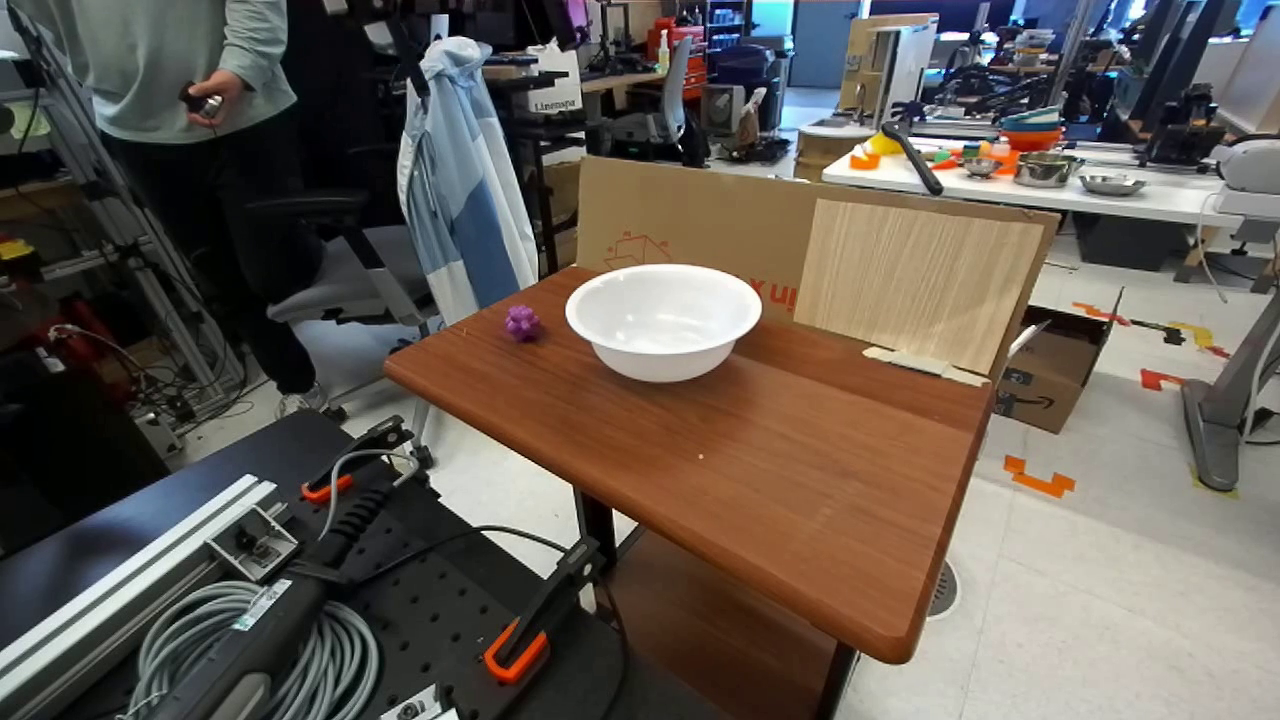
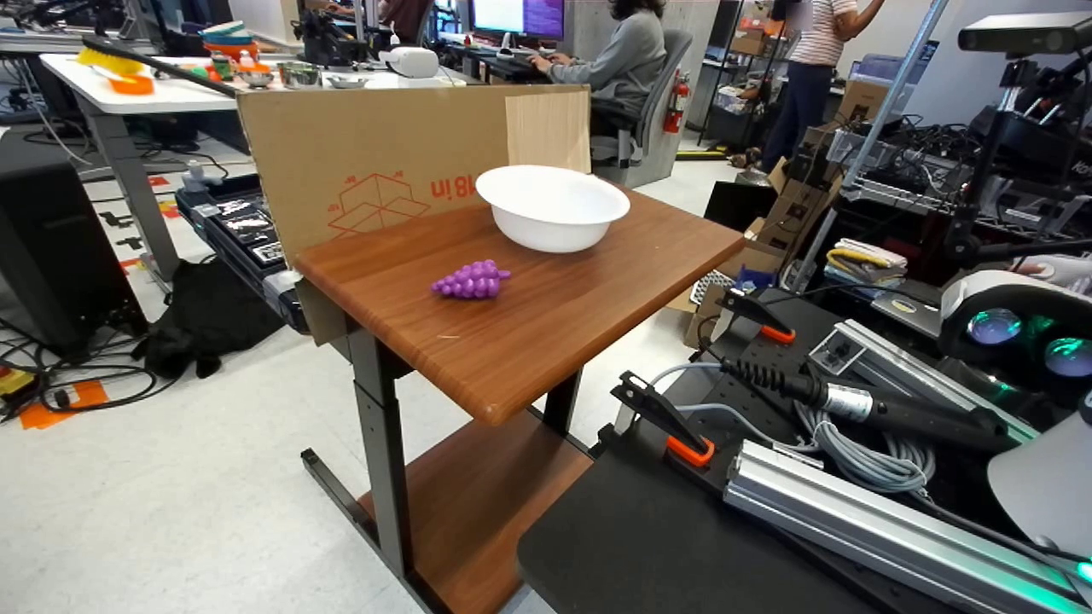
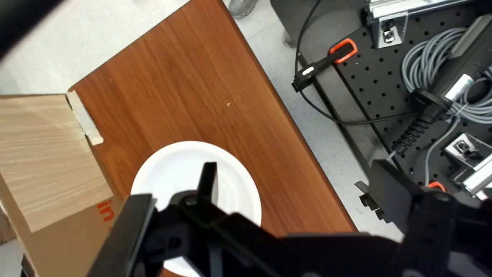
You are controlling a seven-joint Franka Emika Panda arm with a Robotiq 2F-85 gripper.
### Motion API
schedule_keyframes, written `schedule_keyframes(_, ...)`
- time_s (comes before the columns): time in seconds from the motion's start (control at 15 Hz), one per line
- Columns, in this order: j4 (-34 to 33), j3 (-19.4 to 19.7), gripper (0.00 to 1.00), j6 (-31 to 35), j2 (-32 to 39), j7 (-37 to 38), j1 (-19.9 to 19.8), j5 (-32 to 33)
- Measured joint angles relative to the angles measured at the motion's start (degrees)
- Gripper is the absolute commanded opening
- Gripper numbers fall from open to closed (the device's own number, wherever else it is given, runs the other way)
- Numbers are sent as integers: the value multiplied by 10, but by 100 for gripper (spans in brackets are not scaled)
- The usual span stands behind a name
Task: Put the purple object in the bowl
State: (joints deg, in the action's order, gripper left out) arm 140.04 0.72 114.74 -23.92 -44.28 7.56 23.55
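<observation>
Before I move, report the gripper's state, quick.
Gripper: open, holding nothing.

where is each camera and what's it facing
An exterior view: raised, black bench lower left, facing cardboard behind the table; no arm clearly shows.
An exterior view: raised, facing the purple object with the bowl beyond; white casing at right, perhaps the arm.
Wrist view: above the table, facing down past the open end effector at the bowl.
Both exterior views share bowl, purple object, cardboard.
</observation>
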Motion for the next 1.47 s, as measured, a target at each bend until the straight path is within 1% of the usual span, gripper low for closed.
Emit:
schedule_keyframes(0.13, 3, 0, 100, 33, 5, 2, -1, 2)
schedule_keyframes(0.33, 18, 0, 100, 91, 15, 52, -6, 6)
schedule_keyframes(0.47, 26, 0, 100, 113, 28, 87, -7, 7)
schedule_keyframes(0.6, 26, -2, 100, 115, 46, 111, -7, 7)
schedule_keyframes(0.73, 25, -6, 100, 115, 66, 119, -7, 7)
schedule_keyframes(1.0, 7, -29, 100, 115, 109, 147, -7, 10)
schedule_keyframes(1.27, -41, -60, 100, 115, 183, 232, -7, 52)
schedule_keyframes(1.47, -91, -73, 100, 115, 252, 296, -6, 58)
